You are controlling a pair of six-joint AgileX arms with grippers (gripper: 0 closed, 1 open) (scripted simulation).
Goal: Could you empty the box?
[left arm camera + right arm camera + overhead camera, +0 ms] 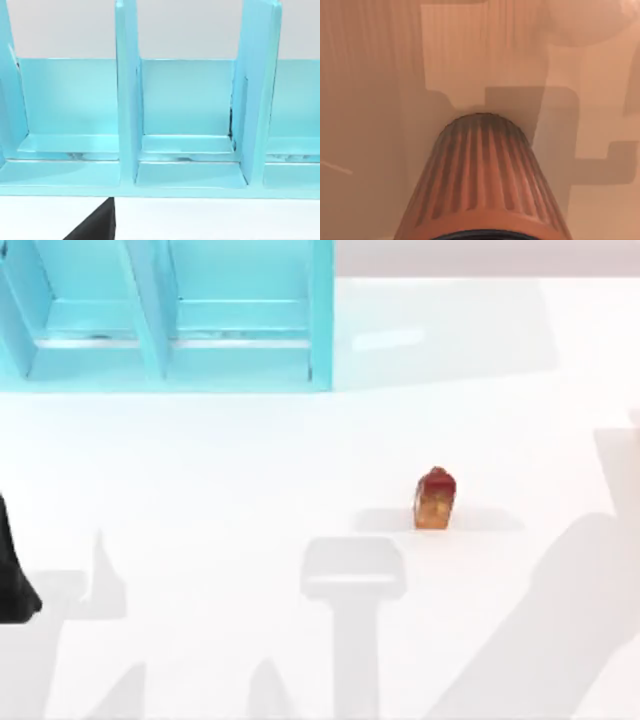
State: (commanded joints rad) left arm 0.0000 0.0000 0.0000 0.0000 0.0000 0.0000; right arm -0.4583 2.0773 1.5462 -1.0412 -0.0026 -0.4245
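Standing on the white table [200, 470], a small red-topped orange object [435, 500] is outside the open-fronted, light blue compartmented box [170, 315]. It is well apart from the box, past the box's right end and nearer the camera's lower edge in the top view. It looks upright and nothing touches it; what sort of object it is cannot be made out.

The box sits at the far left corner of the table. Upright dividers [127, 100] split it into side-by-side compartments, each with a low step along its floor, as the left wrist view shows from in front of the box.

The left arm [12, 575] appears as a dark shape at the table's left edge, well in front of the box and clear of it. A dark part [95, 227] shows just before the box's front lip in the left wrist view. How far the left claw is open, or whether it holds anything, cannot be told.

The right wrist view shows a ribbed orange-brown cylinder [480, 175] very close to the lens, over a flat surface crossed by blocky shadows. The right claw's state cannot be told either.
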